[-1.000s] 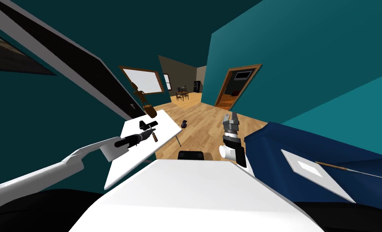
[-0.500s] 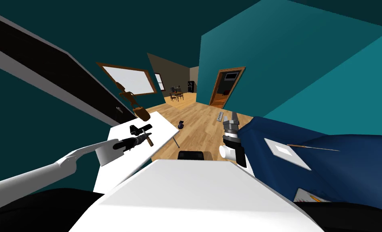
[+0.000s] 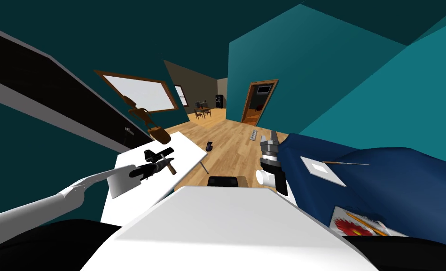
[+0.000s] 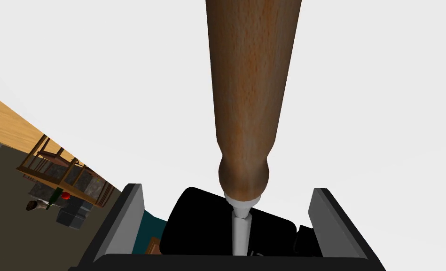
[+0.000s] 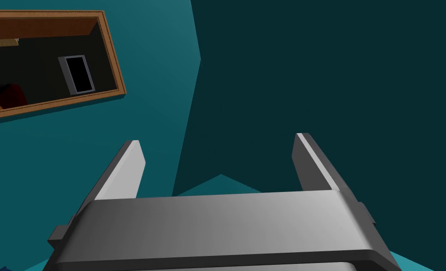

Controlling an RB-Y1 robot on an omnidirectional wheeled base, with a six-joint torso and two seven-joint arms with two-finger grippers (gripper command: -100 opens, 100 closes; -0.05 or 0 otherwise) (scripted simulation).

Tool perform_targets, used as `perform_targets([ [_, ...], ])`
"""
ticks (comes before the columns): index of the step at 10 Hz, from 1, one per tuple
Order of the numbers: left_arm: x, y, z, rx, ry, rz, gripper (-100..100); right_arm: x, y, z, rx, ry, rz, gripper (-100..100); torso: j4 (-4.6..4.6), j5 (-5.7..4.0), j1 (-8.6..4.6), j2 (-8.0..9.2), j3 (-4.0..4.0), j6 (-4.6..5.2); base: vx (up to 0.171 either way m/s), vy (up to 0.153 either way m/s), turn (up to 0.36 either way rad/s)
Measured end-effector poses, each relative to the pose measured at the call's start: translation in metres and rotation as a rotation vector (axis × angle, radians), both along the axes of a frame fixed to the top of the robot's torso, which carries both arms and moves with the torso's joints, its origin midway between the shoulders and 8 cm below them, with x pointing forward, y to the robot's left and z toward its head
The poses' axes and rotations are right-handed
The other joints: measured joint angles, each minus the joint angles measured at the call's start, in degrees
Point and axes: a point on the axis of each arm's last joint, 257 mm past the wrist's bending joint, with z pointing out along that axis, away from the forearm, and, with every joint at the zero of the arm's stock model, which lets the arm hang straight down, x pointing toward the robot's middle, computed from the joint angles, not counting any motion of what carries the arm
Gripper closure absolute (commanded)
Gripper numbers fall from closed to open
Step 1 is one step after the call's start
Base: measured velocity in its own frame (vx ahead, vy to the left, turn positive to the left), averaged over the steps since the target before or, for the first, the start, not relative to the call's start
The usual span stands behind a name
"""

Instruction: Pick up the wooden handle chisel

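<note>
Even, sourceless light is leaving the white table (image 3: 186, 147) bright and almost shadowless; the chisel (image 4: 252, 94) is showing only soft edge shading. Teal walls (image 3: 287, 70) are grading to near-black. Straight edges are splaying toward the head view's corners.

On table (image 3: 189, 147) at left: chisel (image 3: 171, 166) between left gripper's (image 4: 227, 190) fingers, another tool (image 3: 158, 153) just behind it. At right: bed (image 3: 395, 181), sheet (image 3: 322, 170) on it.

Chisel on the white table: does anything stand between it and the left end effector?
Nothing visible does. The chisel lies untouched between the open fingers of the left end effector; a black object sits behind its metal neck.
</note>
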Motion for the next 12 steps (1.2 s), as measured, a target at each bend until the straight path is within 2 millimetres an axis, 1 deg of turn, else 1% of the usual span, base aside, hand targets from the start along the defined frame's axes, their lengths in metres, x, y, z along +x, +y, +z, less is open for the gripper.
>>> perform_targets([
  [2,-0.006,0.006,-0.010,0.000,-0.001,0.012,-100,0.000,0.000,0.000,0.000,0.000,0.000,0,-0.03,0.00,0.02,-0.09,-0.06,0.00,0.033,0.005,-0.049],
  [3,-0.006,0.006,-0.010,0.001,-0.001,0.012,100,0.000,0.000,0.000,0.000,0.000,0.000,0,-0.01,-0.01,0.00,-0.03,-0.02,-0.01,0.000,0.000,0.000],
  [7,-0.006,0.006,-0.010,0.000,-0.002,0.012,100,0.000,0.000,0.000,0.000,0.000,0.000,0,0.00,-0.02,-0.04,0.06,0.03,-0.01,0.000,0.000,0.000],
  [8,-0.006,0.006,-0.010,0.000,-0.001,0.012,0,0.000,0.000,0.000,0.000,0.000,0.000,0,0.01,-0.02,-0.04,0.07,0.03,-0.01,0.000,0.000,0.000],
  [9,-0.006,0.006,-0.010,0.000,-0.001,0.012,100,0.000,0.000,0.000,0.000,0.000,0.000,0,0.01,-0.02,-0.03,0.07,0.04,-0.01,-0.034,-0.002,0.104],
  [11,0.001,0.000,0.000,0.001,-0.001,-0.004,100,0.000,0.000,0.000,0.000,0.000,0.000,0,0.05,-0.06,-0.10,0.28,0.15,-0.06,-0.039,-0.005,0.056],
  [12,0.001,0.000,0.001,0.000,-0.001,-0.003,0,0.000,0.000,0.000,0.000,0.000,0.000,0,0.04,-0.04,-0.08,0.22,0.12,-0.05,0.000,0.000,0.000],
])
